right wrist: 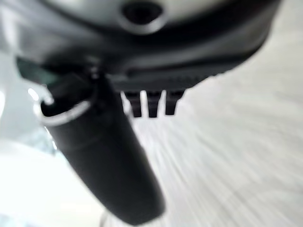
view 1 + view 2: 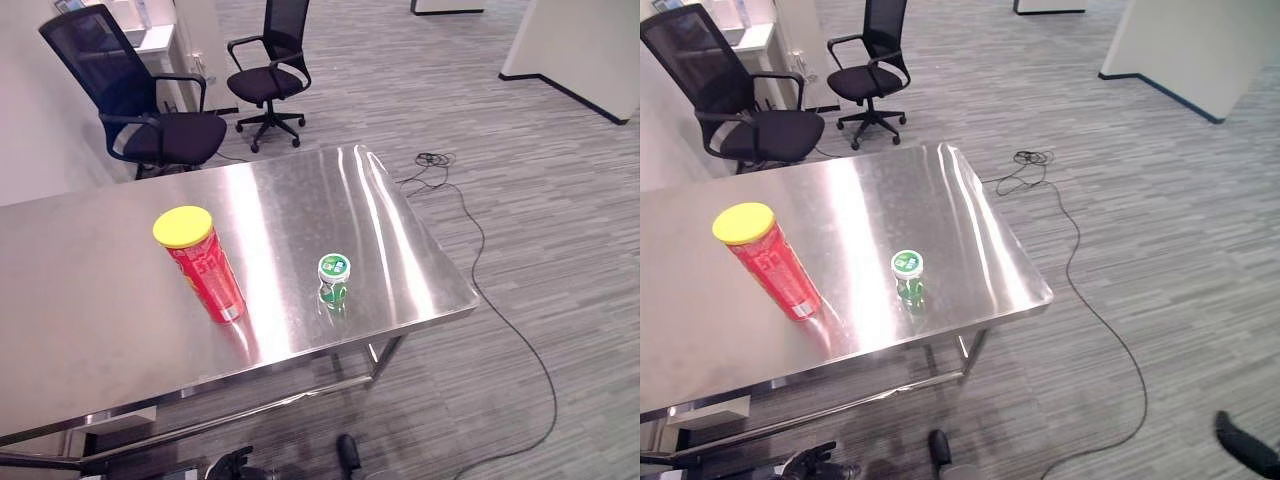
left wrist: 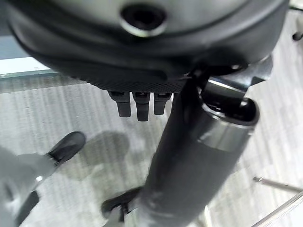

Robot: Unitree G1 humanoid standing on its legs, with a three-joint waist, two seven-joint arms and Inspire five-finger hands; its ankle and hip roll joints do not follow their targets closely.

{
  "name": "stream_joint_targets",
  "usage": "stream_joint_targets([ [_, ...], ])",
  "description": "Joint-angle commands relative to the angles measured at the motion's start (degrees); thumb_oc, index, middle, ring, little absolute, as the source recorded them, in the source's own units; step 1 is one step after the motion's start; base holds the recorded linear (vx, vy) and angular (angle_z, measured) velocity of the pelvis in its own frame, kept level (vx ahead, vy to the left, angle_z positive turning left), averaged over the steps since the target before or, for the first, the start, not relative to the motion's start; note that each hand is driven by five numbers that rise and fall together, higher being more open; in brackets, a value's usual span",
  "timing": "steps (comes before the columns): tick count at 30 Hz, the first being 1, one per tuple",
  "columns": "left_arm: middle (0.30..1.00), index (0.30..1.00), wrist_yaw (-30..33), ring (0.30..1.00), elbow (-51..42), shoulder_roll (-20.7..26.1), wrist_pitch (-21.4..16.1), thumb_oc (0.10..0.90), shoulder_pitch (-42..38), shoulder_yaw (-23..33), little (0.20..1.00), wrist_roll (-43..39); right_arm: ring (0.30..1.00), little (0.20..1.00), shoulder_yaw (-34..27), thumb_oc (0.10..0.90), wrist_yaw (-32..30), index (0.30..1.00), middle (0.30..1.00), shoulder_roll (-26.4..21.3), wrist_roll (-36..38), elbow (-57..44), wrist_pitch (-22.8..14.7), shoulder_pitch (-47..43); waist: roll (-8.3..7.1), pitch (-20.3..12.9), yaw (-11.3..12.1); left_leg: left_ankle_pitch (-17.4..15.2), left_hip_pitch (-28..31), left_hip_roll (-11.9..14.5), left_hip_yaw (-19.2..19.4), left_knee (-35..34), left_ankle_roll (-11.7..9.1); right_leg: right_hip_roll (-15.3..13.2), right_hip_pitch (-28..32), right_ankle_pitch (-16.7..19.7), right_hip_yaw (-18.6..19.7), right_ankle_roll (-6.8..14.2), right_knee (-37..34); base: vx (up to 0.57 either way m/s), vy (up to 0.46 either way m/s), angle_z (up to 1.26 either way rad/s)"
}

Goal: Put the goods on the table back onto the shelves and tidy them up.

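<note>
Polished steel table, glossy goods, matt floor

The table (image 2: 120, 300) is brushed metal with a bright, mirror-like sheen, reflecting the goods on it. The red can (image 2: 207, 272) looks glossy, with a smooth yellow plastic lid; at its 3 o'clock, the small green bottle (image 2: 334, 280) is shiny clear plastic. The carpet (image 2: 560, 230) is matt and ribbed. The office chairs (image 2: 150, 120) at 12 o'clock have black mesh backs.

Print on red can (image 2: 205, 268) and small green jar (image 2: 334, 277) too small to read; steel table (image 2: 90, 330) cut off at left edge; right wrist view blurred.
</note>
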Motion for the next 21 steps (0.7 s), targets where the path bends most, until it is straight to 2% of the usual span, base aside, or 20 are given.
stream_joint_targets([
  [1, 0.900, 0.900, -0.7, 0.900, -0.1, 0.6, -1.2, 0.800, -1.1, 2.4, 0.900, 2.0, 0.900, 0.900, -5.9, 0.800, -4.6, 0.900, 0.900, -4.1, -6.1, -9.3, -7.1, 1.2, -1.31, -0.9, -0.4, 2.1, -3.4, 2.8, -3.0, 0.4, -1.3, -5.9, 4.8, -2.2, 1.5, 7.7, 2.4, 0.03, 0.000, -0.16],
  [4, 0.900, 0.900, -0.6, 0.900, -0.5, 0.6, -1.1, 0.800, -0.3, 3.2, 0.900, 2.0, 0.900, 0.900, -11.4, 0.800, -5.6, 0.900, 0.900, -6.4, -8.9, -17.8, -8.3, 0.2, -1.25, -1.4, 0.0, 1.9, -3.5, 2.8, -3.3, 0.4, -1.3, -6.1, 4.9, -2.1, 1.5, 7.8, 2.1, 0.01, 0.003, -0.03],
  [7, 0.900, 0.900, -0.4, 0.900, -0.3, 0.3, -1.1, 0.800, 0.1, 3.2, 0.900, 1.7, 0.900, 0.900, -12.3, 0.800, -5.5, 0.900, 0.900, -7.6, -8.3, -24.7, -10.9, -3.4, -1.33, -2.0, 1.0, 1.8, -3.7, 2.9, -3.8, 0.4, -1.2, -6.2, 5.3, -2.4, 0.9, 7.8, 1.7, 0.01, -0.006, 0.02],
  [8, 0.900, 0.900, -0.3, 0.900, -0.3, 0.2, -1.1, 0.800, 0.0, 3.0, 0.900, 1.4, 0.900, 0.900, -11.3, 0.800, -5.4, 0.900, 0.900, -8.3, -7.9, -25.9, -11.4, -5.0, -1.37, -2.0, 1.5, 1.8, -3.7, 2.9, -4.0, 0.4, -1.2, -6.3, 5.5, -2.5, 0.6, 7.8, 1.6, 0.01, -0.022, 0.10],
  [9, 0.900, 0.900, 0.0, 0.900, -0.5, 0.2, -0.9, 0.800, -0.5, 3.1, 0.900, 0.3, 0.900, 0.900, -6.9, 0.800, -4.2, 0.900, 0.900, -10.9, -7.1, -27.1, -11.2, -8.5, -1.59, -1.9, 2.7, 1.8, -3.7, 2.8, -4.5, 0.4, -1.2, -6.4, 6.0, -2.8, -0.1, 7.7, 1.4, 0.00, -0.028, 0.12],
  [11, 0.900, 0.900, 0.2, 0.900, -0.4, 0.0, -0.5, 0.800, -1.4, 2.4, 0.900, -1.0, 0.900, 0.900, -2.0, 0.800, -2.5, 0.900, 0.900, -13.0, -5.6, -28.1, -10.6, -11.8, -2.00, -1.8, 4.5, 1.9, -3.8, 2.8, -5.2, 0.4, -1.3, -6.6, 6.5, -3.3, -1.0, 7.6, 1.2, -0.01, -0.028, 0.15],
  [12, 0.900, 0.900, 0.2, 0.900, -0.4, 0.0, -0.5, 0.800, -1.4, 2.6, 0.900, -1.1, 0.900, 0.900, -1.8, 0.800, -2.5, 0.900, 0.900, -13.1, -5.6, -27.9, -10.6, -12.1, -1.99, -1.7, 4.2, 2.0, -3.8, 2.8, -5.3, 0.4, -1.3, -6.6, 6.6, -3.3, -1.1, 7.6, 1.1, -0.01, -0.033, 0.27],
  [13, 0.900, 0.900, 0.2, 0.900, -0.2, -0.4, 0.0, 0.800, -2.2, 1.4, 0.900, -1.7, 0.900, 0.900, 3.0, 0.800, -1.6, 0.900, 0.900, -15.0, -5.3, -27.2, -9.5, -14.7, -2.39, -1.6, 6.1, 2.1, -3.9, 2.8, -6.0, 0.4, -1.3, -6.8, 7.3, -4.0, -2.2, 7.4, 0.9, 0.00, -0.033, 0.37],
  [15, 0.900, 0.900, 0.3, 0.900, -0.2, -0.6, 0.1, 0.800, -2.6, 0.3, 0.900, -1.7, 0.900, 0.900, 6.8, 0.800, -0.5, 0.900, 0.900, -16.9, -5.6, -27.7, -8.3, -17.2, -2.55, -1.4, 7.5, 2.3, -3.8, 2.8, -6.9, 0.4, -1.4, -7.0, 8.0, -4.5, -3.3, 7.2, 0.8, 0.01, -0.038, 0.35],
  [17, 0.900, 0.900, 0.4, 0.900, -0.1, -1.1, -0.2, 0.800, -3.0, -0.1, 0.900, -1.8, 0.900, 0.900, 8.5, 0.800, 1.3, 0.900, 0.900, -14.7, -5.1, -29.2, -8.2, -16.3, -2.57, -1.1, 7.7, 2.4, -3.8, 2.7, -7.4, 0.4, -1.5, -7.0, 8.5, -4.8, -4.1, 7.1, 0.8, 0.01, -0.025, 0.48],
  [21, 0.900, 0.900, 0.4, 0.900, -0.4, -1.2, -0.4, 0.800, -2.8, -0.9, 0.900, -1.7, 0.900, 0.900, 10.4, 0.800, 1.9, 0.900, 0.900, -14.0, -4.3, -30.9, -9.3, -18.1, -2.65, -1.0, 8.8, 2.4, -3.6, 2.7, -8.1, 0.4, -1.4, -7.1, 9.2, -5.3, -4.8, 7.0, 0.7, 0.00, -0.017, 0.28],
])
